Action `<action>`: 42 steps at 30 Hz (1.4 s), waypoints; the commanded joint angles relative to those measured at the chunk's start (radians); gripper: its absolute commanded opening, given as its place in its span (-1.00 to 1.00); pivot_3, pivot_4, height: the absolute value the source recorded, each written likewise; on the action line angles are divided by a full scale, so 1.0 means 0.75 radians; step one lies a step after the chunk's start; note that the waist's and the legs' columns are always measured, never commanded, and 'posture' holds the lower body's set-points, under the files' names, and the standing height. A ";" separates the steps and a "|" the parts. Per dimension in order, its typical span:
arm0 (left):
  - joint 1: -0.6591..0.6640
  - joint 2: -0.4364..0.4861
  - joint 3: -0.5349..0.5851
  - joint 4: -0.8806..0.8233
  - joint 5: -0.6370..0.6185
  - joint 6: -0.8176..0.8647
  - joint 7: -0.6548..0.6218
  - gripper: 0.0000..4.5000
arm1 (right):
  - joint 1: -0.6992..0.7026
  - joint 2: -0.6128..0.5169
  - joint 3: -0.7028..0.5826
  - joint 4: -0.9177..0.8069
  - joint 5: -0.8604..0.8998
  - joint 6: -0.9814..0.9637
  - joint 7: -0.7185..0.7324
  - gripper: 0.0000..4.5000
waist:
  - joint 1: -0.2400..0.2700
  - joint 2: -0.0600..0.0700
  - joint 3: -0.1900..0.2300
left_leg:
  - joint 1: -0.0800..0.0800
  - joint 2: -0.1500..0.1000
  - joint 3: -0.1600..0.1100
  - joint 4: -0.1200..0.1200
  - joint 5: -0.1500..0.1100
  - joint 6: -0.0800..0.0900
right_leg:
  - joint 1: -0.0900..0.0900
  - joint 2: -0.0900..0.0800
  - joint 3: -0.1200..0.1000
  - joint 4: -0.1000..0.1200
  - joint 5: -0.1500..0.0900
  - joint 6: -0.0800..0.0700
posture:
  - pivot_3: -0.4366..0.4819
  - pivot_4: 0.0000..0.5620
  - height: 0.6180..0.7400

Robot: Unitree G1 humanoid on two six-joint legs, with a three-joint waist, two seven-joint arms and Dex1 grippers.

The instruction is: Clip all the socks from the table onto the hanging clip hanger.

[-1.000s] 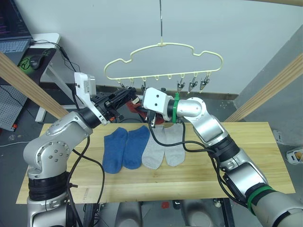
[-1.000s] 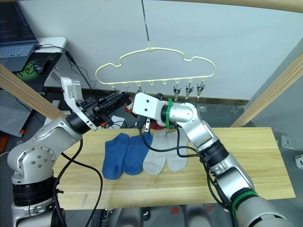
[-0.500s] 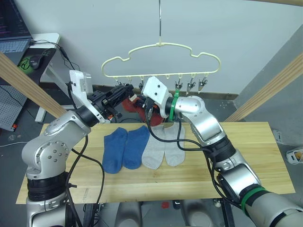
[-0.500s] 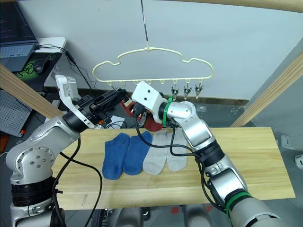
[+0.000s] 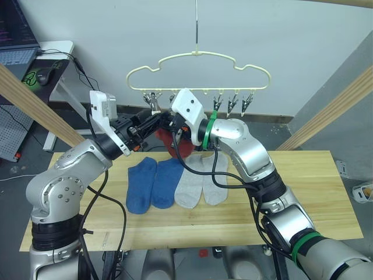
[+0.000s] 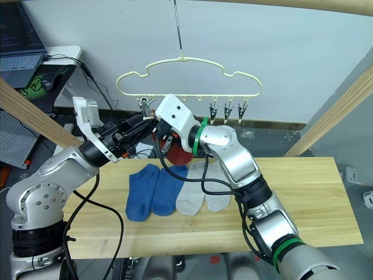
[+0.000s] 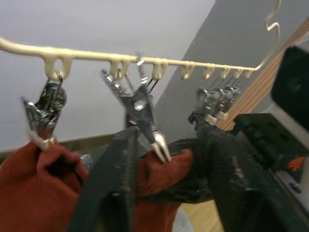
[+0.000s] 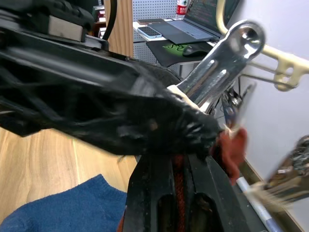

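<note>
The pale yellow clip hanger (image 5: pixel 198 56) hangs above the table (image 5: pixel 303 192). My right gripper (image 8: pixel 177 191) is shut on a rust red sock (image 5: pixel 180 147) and holds it up under the second clip (image 7: pixel 141 113). My left gripper (image 7: pixel 166 159) is open, with that clip's tip and the sock's edge between its fingers (image 7: pixel 118 174). In the left wrist view, more red fabric (image 7: pixel 29 183) sits at the tip of the first clip (image 7: pixel 43 113). Two blue socks (image 5: pixel 152 182) and two light grey socks (image 5: pixel 201 182) lie flat side by side on the table.
Three free clips (image 5: pixel 233 104) hang at the hanger's right end. Thick wooden poles slant at the left (image 5: pixel 35 105) and right (image 5: pixel 332 111). A small white desk with a laptop (image 5: pixel 35 58) stands at the back left. The table's right half is bare wood.
My right gripper has lifted the red sock up and leftward to the second clip. My left gripper has stayed at the clips. The hanger has swayed slightly.
</note>
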 commanded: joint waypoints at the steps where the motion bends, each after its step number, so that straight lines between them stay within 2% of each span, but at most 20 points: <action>1: 0.018 0.020 0.018 -0.051 -0.031 0.004 -0.018 0.43 | -0.020 0.021 0.005 -0.044 0.020 -0.039 -0.005 -1.00 | 0.000 0.000 0.000 | 0.000 0.000 0.000 0.000 0.000 0.000 | 0.000 0.000 0.000 0.000 0.000 0.000 | -0.24 0.05 1.00; 9: 0.038 0.035 0.021 -0.051 -0.006 -0.013 -0.014 0.43 | -0.020 0.030 0.009 -0.008 0.010 -0.040 -0.026 -1.00 | 0.000 0.000 0.000 | 0.000 0.000 0.000 0.000 0.000 0.000 | 0.000 0.000 0.000 0.000 0.000 0.000 | -0.22 0.04 1.00; 13: 0.044 0.041 0.018 -0.049 0.006 -0.021 -0.016 0.44 | -0.011 0.027 0.010 -0.005 0.011 -0.043 -0.029 -0.55 | 0.001 0.000 0.000 | 0.000 0.000 0.000 0.000 0.000 0.000 | 0.000 0.000 0.000 0.000 0.000 0.000 | -0.22 0.05 1.00; 15: 0.047 0.042 0.017 -0.049 0.013 -0.025 -0.018 0.44 | -0.005 0.023 0.011 -0.006 0.006 -0.043 -0.034 -0.20 | 0.001 0.000 0.000 | 0.000 0.000 0.000 0.000 0.000 0.000 | 0.000 0.000 0.000 0.000 0.000 0.000 | -0.22 0.05 1.00; 17: 0.053 0.043 0.016 -0.049 0.020 -0.028 -0.023 0.44 | 0.001 0.014 0.017 -0.008 -0.001 -0.046 -0.032 0.05 | 0.001 0.000 0.000 | 0.000 0.000 0.000 0.000 0.000 0.000 | 0.000 0.000 0.000 0.000 0.000 0.000 | -0.22 0.05 1.00; 22: 0.058 0.044 0.016 -0.048 0.034 -0.032 -0.029 0.44 | 0.012 -0.007 0.030 -0.015 -0.002 -0.045 -0.027 0.83 | 0.001 0.000 0.000 | 0.000 0.000 0.000 0.000 0.000 0.000 | 0.000 0.000 0.000 0.000 0.000 0.000 | -0.22 0.04 1.00; 33: 0.082 0.061 0.019 -0.059 0.072 -0.039 -0.057 0.44 | 0.047 -0.058 0.056 -0.064 -0.008 -0.035 -0.017 0.83 | 0.000 0.000 0.000 | 0.000 0.000 0.000 0.000 0.000 0.000 | 0.000 0.001 0.000 0.000 0.000 0.000 | -0.23 0.04 1.00; 42: 0.217 0.125 0.009 -0.140 0.207 -0.139 -0.140 0.44 | 0.158 -0.218 0.008 -0.345 0.031 0.080 -0.007 0.83 | 0.002 0.000 0.000 | 0.000 0.000 0.000 -0.001 0.000 0.000 | -0.001 0.000 0.000 -0.001 0.000 0.000 | -0.22 0.06 1.00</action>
